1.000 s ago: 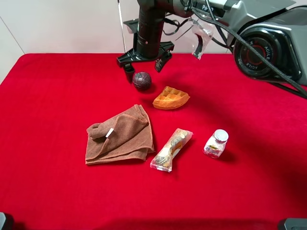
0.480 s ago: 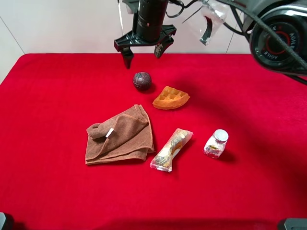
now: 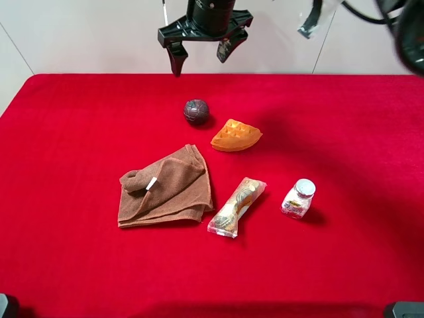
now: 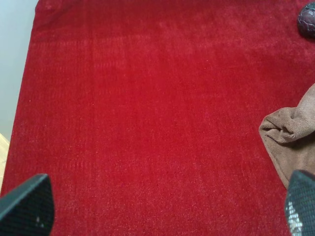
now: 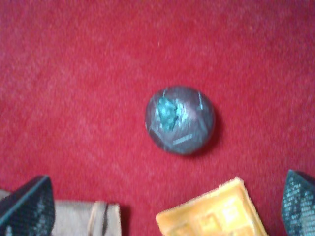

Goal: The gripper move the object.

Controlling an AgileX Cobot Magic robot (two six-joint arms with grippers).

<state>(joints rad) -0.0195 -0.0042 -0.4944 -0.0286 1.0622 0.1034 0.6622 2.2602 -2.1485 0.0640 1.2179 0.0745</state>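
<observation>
The small dark brown ball [image 3: 196, 110] lies on the red table, left of the orange waffle piece [image 3: 236, 136]. It also shows in the right wrist view [image 5: 180, 119] and at the edge of the left wrist view [image 4: 307, 19]. My right gripper [image 3: 203, 50] hangs open and empty well above the ball, its dark fingers spread wide. In the right wrist view its fingertips [image 5: 27, 206] frame the ball from above. My left gripper [image 4: 167, 206] is open and empty over bare red cloth; it does not show in the high view.
A brown towel [image 3: 165, 185] lies crumpled left of centre. A clear snack packet [image 3: 236, 206] and a small silver-capped jar [image 3: 299, 198] lie in front of the waffle. The table's far edge runs behind the right gripper.
My right gripper has risen straight up from beside the ball to high above it, still open. The ball has stayed where it was.
</observation>
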